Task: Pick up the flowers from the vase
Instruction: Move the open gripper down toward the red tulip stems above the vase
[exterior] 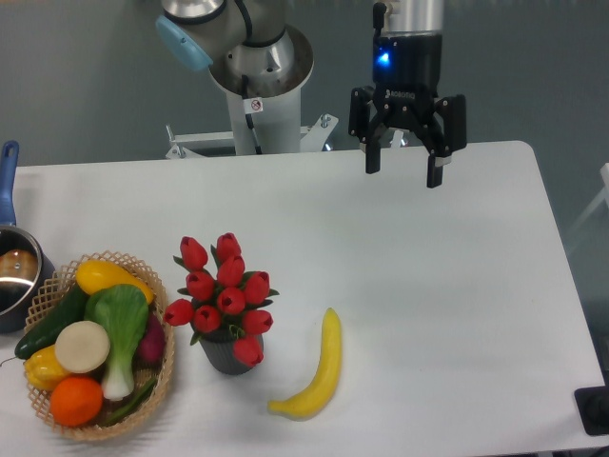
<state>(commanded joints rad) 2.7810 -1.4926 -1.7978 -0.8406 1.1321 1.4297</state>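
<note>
Across the scene lies a white table (428, 286), and at its far edge stands the grey base of the arm (259, 86). Right of that base, the gripper (403, 169) hangs above the far right part of the table, its two black fingers (372, 157) spread apart with nothing between them. At the near left sits a woven basket (164, 376) filled with produce: a leafy green vegetable (119, 324), a yellow squash (107, 276), a cucumber (52, 322) and an orange (76, 400) among it. At the left edge a steel pot (14, 276) with a blue handle is partly cut off. Just right of the basket the red flowers (221, 290) stand in the small dark vase (226, 357), well apart from the gripper. Near the vase, on its right, lies a banana (319, 369)
</note>
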